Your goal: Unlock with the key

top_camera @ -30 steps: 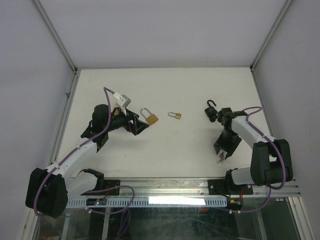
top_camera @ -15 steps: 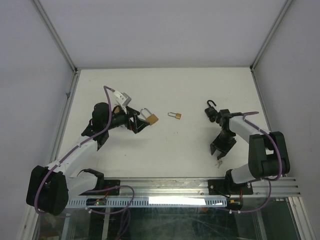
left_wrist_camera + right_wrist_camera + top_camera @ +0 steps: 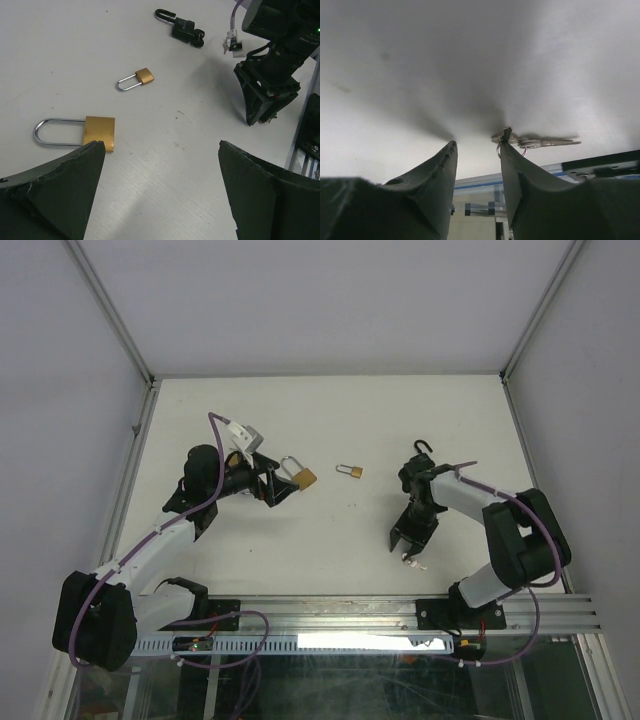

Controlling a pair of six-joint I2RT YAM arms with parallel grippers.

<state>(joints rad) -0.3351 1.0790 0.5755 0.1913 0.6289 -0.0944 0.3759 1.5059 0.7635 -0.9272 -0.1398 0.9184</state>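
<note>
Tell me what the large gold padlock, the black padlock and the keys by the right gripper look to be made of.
Large gold padlock: body looks like brushed brass, matte yellow; its shackle shines like polished steel. Black padlock: dark matte body and shackle, probably coated or plastic-covered metal; the look leaves it open. Keys: thin, silvery, reflective, likely plated metal on a wire ring, lying at the right gripper fingertip.

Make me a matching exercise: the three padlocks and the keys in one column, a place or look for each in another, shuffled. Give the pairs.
Things:
1. large brass padlock
2. small brass padlock
3. black padlock
4. keys

Descriptions:
A. dark body, farthest back in the left wrist view
B. at the tip of the right gripper, on the table
C. mid-table, between the other two locks
D. just ahead of the left gripper, long shackle

Pairs: 1-D, 2-C, 3-A, 4-B
</note>
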